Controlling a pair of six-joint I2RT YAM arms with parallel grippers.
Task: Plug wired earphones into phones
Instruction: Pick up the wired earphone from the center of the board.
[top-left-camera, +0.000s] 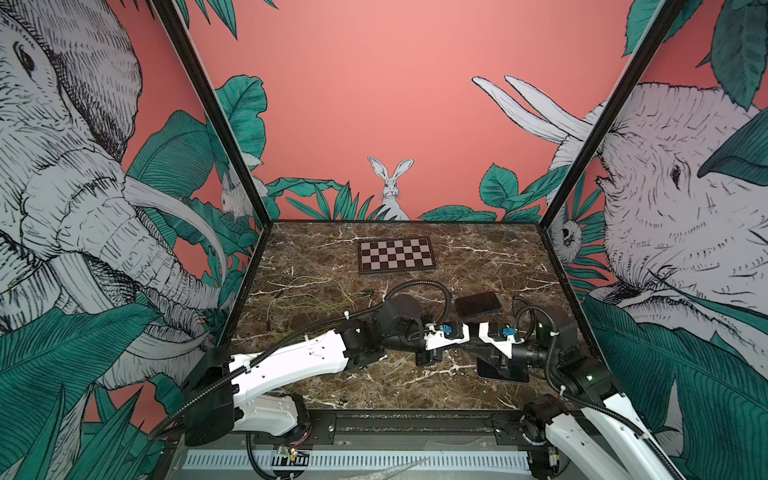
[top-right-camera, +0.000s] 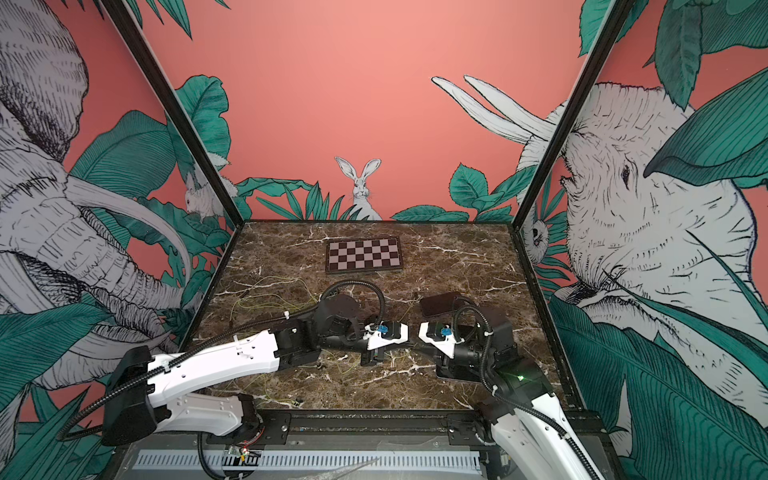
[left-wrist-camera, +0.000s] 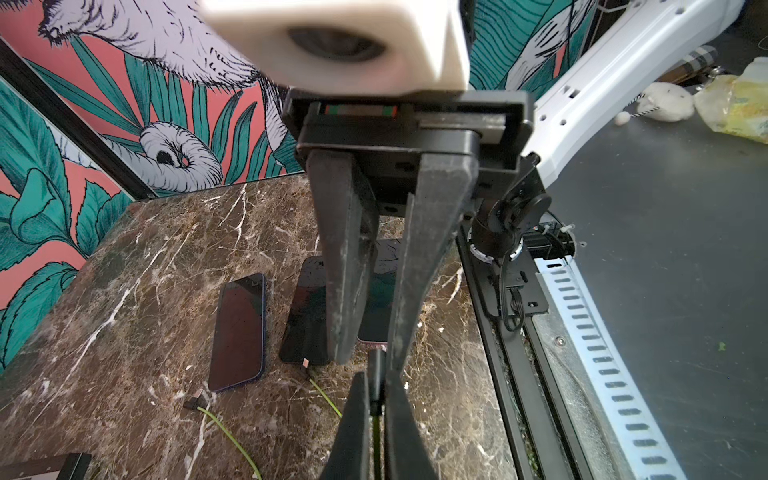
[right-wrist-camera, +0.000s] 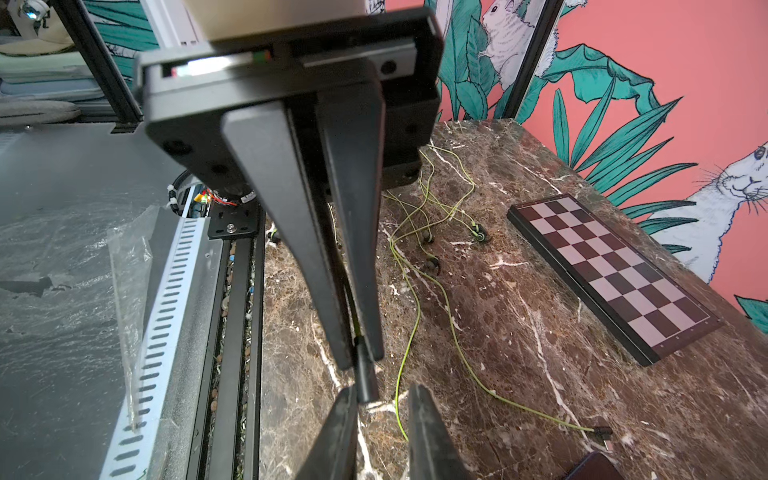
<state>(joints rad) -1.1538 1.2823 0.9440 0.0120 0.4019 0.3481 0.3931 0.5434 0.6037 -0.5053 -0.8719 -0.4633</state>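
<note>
Left end effector (right-wrist-camera: 361, 354) clamped on an earphone plug (right-wrist-camera: 366, 384), near three phones (left-wrist-camera: 241, 332) lying side by side on the surface (left-wrist-camera: 124, 291); right end effector (right-wrist-camera: 382, 392) jaws parted, plug tip between them.

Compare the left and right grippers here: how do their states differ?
The left gripper is shut on the earphone plug; the right gripper is open, gripping nothing. The left gripper's fingers pinch the plug's cord end, while the right gripper's fingers only bracket its free tip, with a gap showing. Both have black tapered fingers and meet tip to tip above the marble table.
</note>
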